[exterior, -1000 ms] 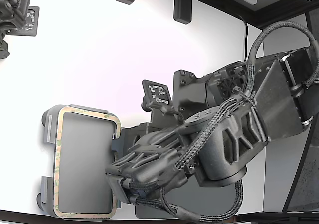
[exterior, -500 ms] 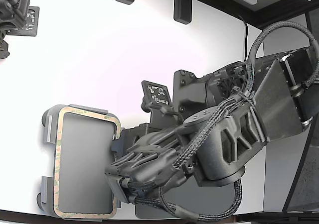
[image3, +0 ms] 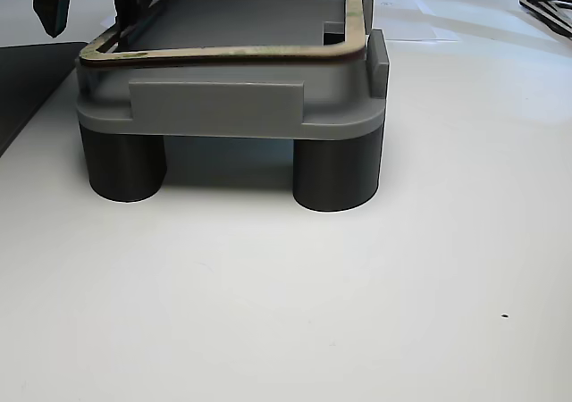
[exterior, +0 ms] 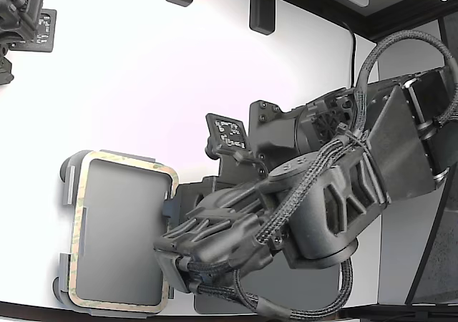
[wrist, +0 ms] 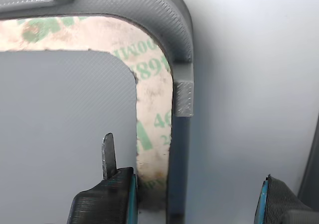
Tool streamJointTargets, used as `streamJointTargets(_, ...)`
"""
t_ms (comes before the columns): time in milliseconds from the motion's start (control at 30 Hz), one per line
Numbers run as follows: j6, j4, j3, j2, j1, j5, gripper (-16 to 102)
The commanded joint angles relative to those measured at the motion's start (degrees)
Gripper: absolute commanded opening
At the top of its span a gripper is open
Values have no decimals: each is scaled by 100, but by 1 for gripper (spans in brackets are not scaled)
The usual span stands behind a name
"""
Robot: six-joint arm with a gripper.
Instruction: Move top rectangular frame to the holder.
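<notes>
The tan frame with green mottling (exterior: 79, 222) lies on the light grey holder (exterior: 67, 175), slightly skewed, with one side riding up on the holder's rim in the other view (image3: 223, 54). The holder (image3: 214, 107) stands on dark round feet. My gripper (exterior: 166, 275) is at the frame's side toward the exterior view's right. In the wrist view the gripper (wrist: 194, 204) is open. One finger (wrist: 107, 199) sits inside the frame (wrist: 152, 129), and the other is outside the holder's rim (wrist: 182, 99). It holds nothing. Both fingers also show in the other view (image3: 89, 0).
A dark grey mat (exterior: 215, 304) lies under my arm and shows at the other view's left (image3: 27, 80). Another thin frame (image3: 550, 9) lies far right there. A second arm (exterior: 21, 14) is at the exterior view's top left. Black posts (exterior: 261, 7) stand at the back.
The frame has skewed on the holder: its far corner shifted toward the exterior view's right, its near edge toward the left. My gripper has shifted slightly right.
</notes>
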Motion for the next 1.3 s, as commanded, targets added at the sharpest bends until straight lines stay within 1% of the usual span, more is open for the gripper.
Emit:
streamJointTargets(0, -18, 18, -167, 105, -79, 9, 100)
streamJointTargets(200, -79, 105, -325, 70, -79, 44, 100)
streamJointTargets(300, -158, 114, -475, 62, -79, 167, 100)
streamJointTargets(400, -475, 114, -677, 158, -26, 580, 100)
streamJointTargets(500, -1424, 9, -703, 519, 97, 1327, 100)
streamJointTargets(533, -1837, -176, -562, 729, 158, 1591, 100)
streamJointTargets(600, -2742, -642, -220, 1213, 264, 1934, 100)
streamJointTargets(633, -3226, -905, -18, 1494, 316, 2021, 100)
streamJointTargets(733, -4975, -1872, 773, 2426, 343, 2048, 100)
streamJointTargets(833, -6750, -2628, 1529, 3173, 264, 2285, 100)
streamJointTargets(900, -7646, -3006, 2004, 3621, 176, 2417, 100)
streamJointTargets(1067, -8877, -3516, 3103, 4755, -378, 2250, 100)
streamJointTargets(1167, -9439, -3735, 3639, 5502, -896, 1951, 100)
streamJointTargets(1267, -10143, -3727, 4043, 6152, -1380, 1600, 100)
